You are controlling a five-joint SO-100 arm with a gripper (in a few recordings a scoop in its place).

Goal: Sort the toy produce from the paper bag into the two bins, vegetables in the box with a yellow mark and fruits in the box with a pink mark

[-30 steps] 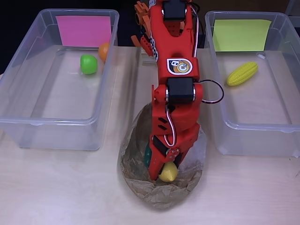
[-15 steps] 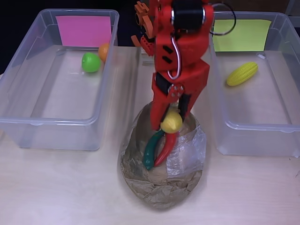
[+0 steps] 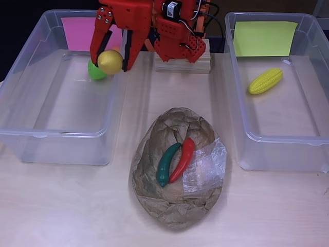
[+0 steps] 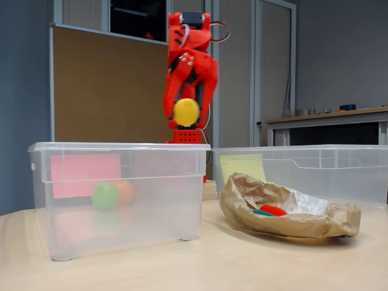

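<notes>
My red gripper (image 3: 111, 57) (image 4: 186, 109) is shut on a yellow round fruit (image 3: 110, 62) (image 4: 186, 111), held high above the back right part of the pink-marked bin (image 3: 31, 135) (image 4: 121, 147). In that bin lie a green ball (image 3: 94, 72) (image 4: 105, 196), partly hidden overhead by the held fruit, and an orange fruit (image 4: 124, 191). The crumpled paper bag (image 3: 175, 206) (image 4: 315, 221) lies open in the middle, with a green pepper (image 3: 166, 163) and a red pepper (image 3: 183, 158) (image 4: 274, 210) in it. The yellow-marked bin (image 3: 277, 135) (image 4: 303, 148) holds a corn cob (image 3: 266, 81).
The arm's base stands on a wooden block (image 3: 183, 64) at the back between the two bins. Bare table (image 3: 61, 206) runs along the front on both sides of the bag.
The arm lifted the yellow fruit out of the bag and swung it back and left to above the pink-marked bin. Both peppers in the bag are now uncovered.
</notes>
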